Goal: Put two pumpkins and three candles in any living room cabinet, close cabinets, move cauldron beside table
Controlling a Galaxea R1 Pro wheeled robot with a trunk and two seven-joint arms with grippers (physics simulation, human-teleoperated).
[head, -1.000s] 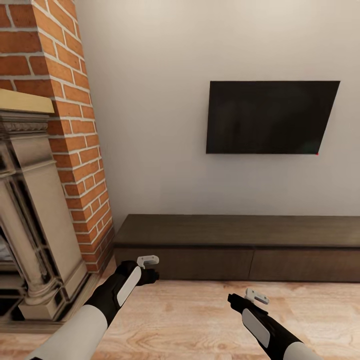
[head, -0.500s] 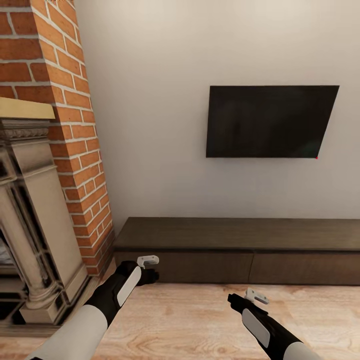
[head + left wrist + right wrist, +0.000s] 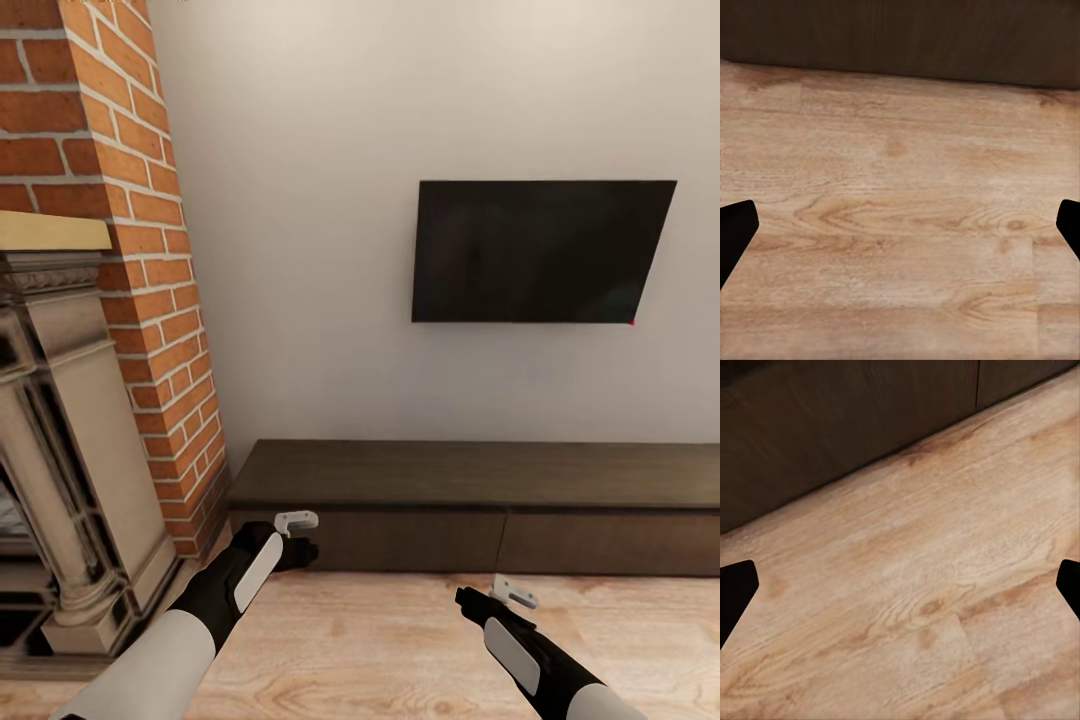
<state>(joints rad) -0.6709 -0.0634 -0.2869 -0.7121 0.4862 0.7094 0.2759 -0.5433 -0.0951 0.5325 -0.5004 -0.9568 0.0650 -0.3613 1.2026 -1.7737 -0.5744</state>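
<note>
The cabinet (image 3: 480, 505) is a long, low, dark brown unit against the wall, and both of its wide drawers are shut. My left gripper (image 3: 303, 548) hovers over the floor just in front of the cabinet's left end. It is open and empty, its black fingertips (image 3: 736, 225) spread wide over bare boards. My right gripper (image 3: 466, 600) hangs lower and further from the cabinet front (image 3: 832, 427), also open and empty. The pumpkins, candles, cauldron and table are out of view.
A red brick chimney (image 3: 130, 250) and a stone fireplace surround (image 3: 70, 450) stand close on the left. A black TV (image 3: 540, 250) hangs on the white wall above the cabinet. Pale wood floor (image 3: 380, 640) runs in front.
The whole view has shifted: the TV, cabinet and fireplace sit slightly lower in the picture, so the camera moved. Both arms keep the same pose.
</note>
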